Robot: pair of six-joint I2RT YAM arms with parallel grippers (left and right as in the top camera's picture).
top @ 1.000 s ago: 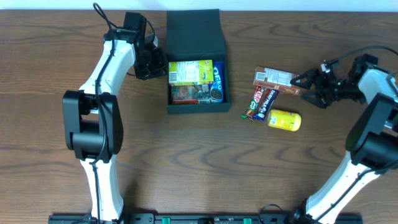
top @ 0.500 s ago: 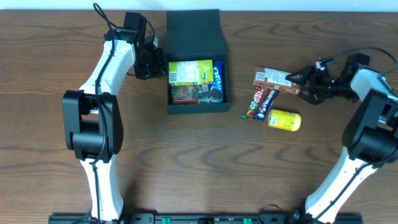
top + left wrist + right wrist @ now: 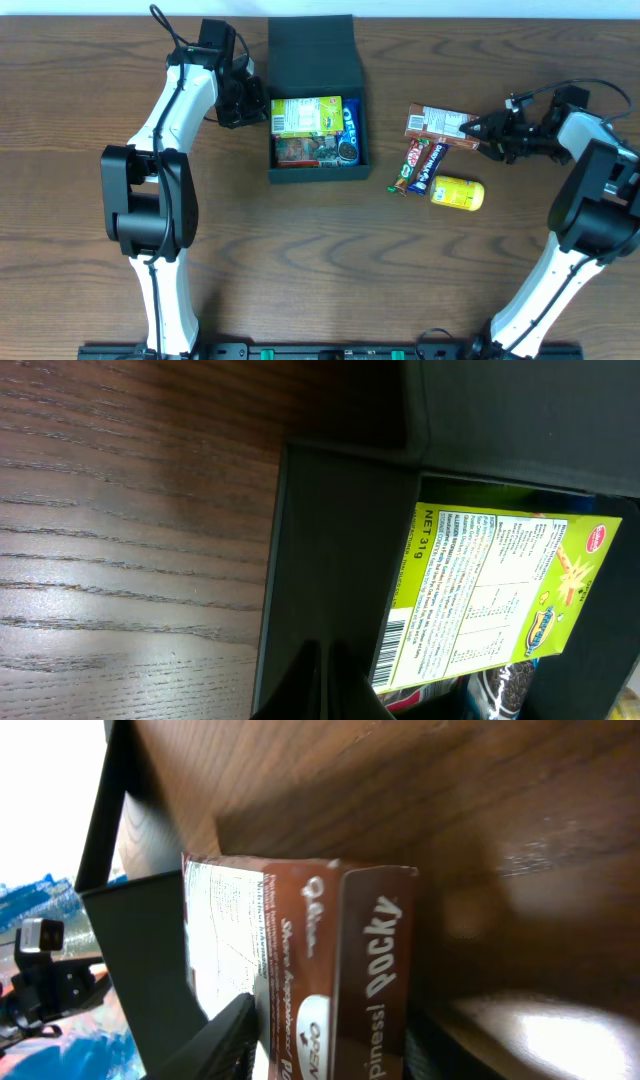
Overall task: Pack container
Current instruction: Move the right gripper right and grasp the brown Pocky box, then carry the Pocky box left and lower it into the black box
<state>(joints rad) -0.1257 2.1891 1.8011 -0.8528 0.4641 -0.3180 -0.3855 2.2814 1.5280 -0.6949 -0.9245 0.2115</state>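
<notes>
Your dark wood-grain table carries the matte black square cardboard container at top centre, lid laid back on the far side, tray holding a yellow-green snack carton w/ other pkts. Left claw sits at the tray's left wall; can't tell if it's pinching. Right claw straddles the end of the brown Pocky box, well right of the container, one finger touching it, clamp unclear

A brown Pocky box lies close up on the dark wooden table, lettering readable.
</notes>
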